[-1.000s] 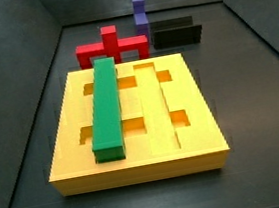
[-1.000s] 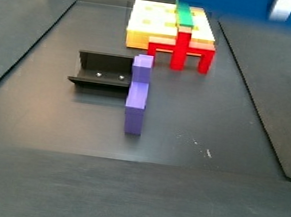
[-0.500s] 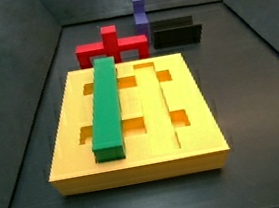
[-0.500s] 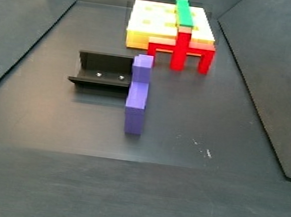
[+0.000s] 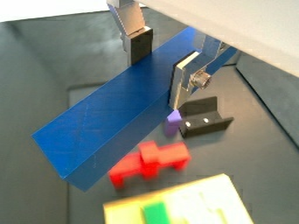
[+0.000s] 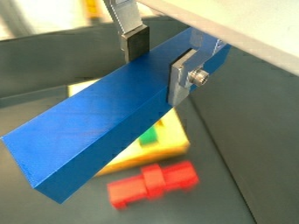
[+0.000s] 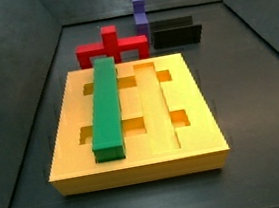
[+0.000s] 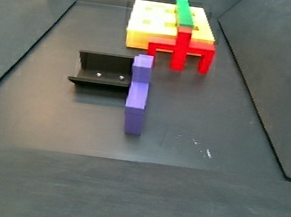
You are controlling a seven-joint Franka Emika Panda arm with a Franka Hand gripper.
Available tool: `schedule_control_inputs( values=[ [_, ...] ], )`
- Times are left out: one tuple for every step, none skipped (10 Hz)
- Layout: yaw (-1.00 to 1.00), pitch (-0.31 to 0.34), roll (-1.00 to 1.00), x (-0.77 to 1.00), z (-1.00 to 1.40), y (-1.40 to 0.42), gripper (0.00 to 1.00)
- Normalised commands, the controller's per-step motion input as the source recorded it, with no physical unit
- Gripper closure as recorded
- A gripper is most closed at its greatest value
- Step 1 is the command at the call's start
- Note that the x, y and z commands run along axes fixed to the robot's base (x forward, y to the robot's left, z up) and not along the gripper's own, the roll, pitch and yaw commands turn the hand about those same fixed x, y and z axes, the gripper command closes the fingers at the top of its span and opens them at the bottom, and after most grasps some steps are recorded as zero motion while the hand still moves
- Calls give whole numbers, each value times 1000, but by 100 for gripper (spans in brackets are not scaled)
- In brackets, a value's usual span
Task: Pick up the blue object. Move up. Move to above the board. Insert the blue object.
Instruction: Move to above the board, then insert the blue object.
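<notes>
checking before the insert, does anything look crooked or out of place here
Nothing stands out. The gripper, above the floor in both wrist views, is shut squarely on the blue object; the green bar lies straight in the board's groove.

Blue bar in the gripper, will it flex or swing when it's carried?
Probably stiff: the blue bar shows straight edges and flat faces with no sag in both wrist views. It may tend to pivot, since the gripper seems to clamp it off-centre, leaving a long part overhanging. Its smooth faces could also let it slip in the grip.
</notes>
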Motion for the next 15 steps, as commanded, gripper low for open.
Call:
schedule_control_inputs(
  values=[
    [1000,81,29,430,164,-1400,100],
    [1000,88,27,447,172,-1400,100],
    [1000,111,34,495,184,-1400,100],
    [1000,128,43,263,89,-601,100],
    [1000,144,48,158,52,-249,100],
    [1000,143,40,87,41,-125,100],
    [1000,145,49,44,28,-99,100],
    [1000,164,56,53,26,-66,100],
    [1000,189,64,61,26,-51,100],
    [1000,228,79,73,25,-46,100],
    [1000,270,97,77,18,-44,100],
    [729,245,94,83,25,-42,100],
    [473,211,91,85,27,-40,100],
    [221,158,89,77,25,-32,100],
    [0,29,23,283,-1000,-217,100]
  ],
)
